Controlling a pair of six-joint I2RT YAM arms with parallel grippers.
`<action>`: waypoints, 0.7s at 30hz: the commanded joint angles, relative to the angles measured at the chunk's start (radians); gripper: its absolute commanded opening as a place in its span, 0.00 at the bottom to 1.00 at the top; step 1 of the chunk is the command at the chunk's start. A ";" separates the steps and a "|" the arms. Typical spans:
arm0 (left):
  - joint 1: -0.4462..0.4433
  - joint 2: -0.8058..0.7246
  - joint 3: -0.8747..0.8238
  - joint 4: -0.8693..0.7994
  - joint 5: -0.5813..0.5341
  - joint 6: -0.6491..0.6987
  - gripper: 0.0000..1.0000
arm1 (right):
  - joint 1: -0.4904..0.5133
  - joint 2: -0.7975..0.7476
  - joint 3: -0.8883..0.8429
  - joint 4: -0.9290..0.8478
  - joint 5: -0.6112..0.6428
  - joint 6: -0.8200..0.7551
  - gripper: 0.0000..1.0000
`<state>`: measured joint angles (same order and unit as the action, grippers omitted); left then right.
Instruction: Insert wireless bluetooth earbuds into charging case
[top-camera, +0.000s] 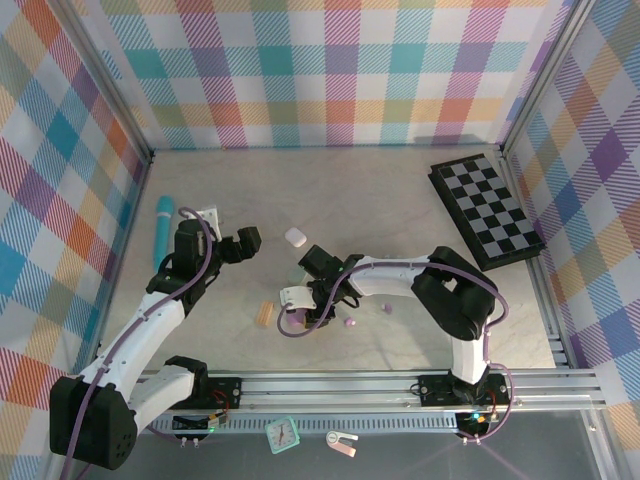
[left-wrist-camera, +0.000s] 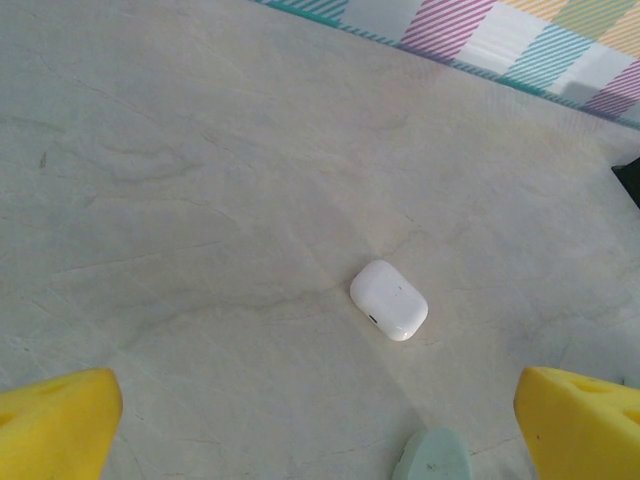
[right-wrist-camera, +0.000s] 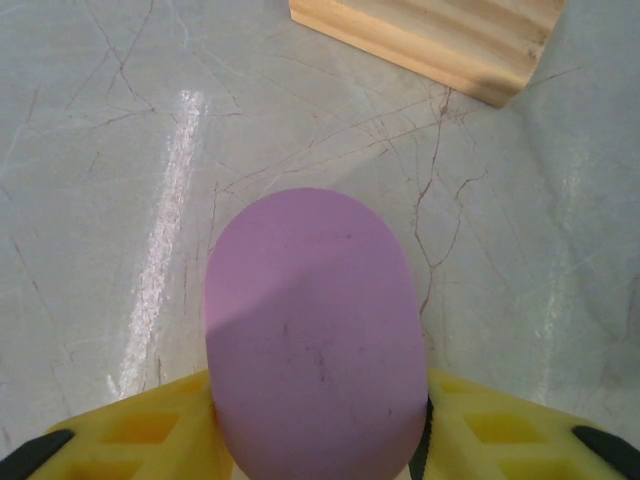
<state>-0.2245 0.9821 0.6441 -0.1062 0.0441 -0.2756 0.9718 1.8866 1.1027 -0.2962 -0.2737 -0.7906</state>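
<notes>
The right gripper (right-wrist-camera: 320, 440) clamps a smooth purple pebble-shaped plastic case (right-wrist-camera: 315, 330), likely steadying it for loading, two tiny purple plastic earbuds (top-camera: 349, 324) lying loose at its four o'clock in the top view, while the left gripper (left-wrist-camera: 320, 430) hangs wide open and empty, a glossy white case (left-wrist-camera: 389, 299) at twelve o'clock

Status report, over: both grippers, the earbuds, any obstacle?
Left gripper open, white case ahead. Right gripper shut on purple case. Purple earbuds loose on table. Wooden block near, not touching.
</notes>
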 joint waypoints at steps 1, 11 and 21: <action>0.010 -0.014 -0.011 -0.006 0.010 0.007 1.00 | 0.009 0.011 0.018 -0.012 -0.038 0.016 0.42; -0.025 -0.053 -0.041 0.049 0.028 0.025 1.00 | -0.022 -0.165 -0.092 0.013 -0.028 0.084 0.38; -0.156 -0.178 -0.014 0.045 0.222 0.257 1.00 | -0.194 -0.456 -0.134 -0.143 -0.072 0.099 0.36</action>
<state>-0.3626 0.8299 0.5976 -0.0734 0.1394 -0.1291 0.8162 1.4879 0.9703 -0.3519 -0.2928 -0.7059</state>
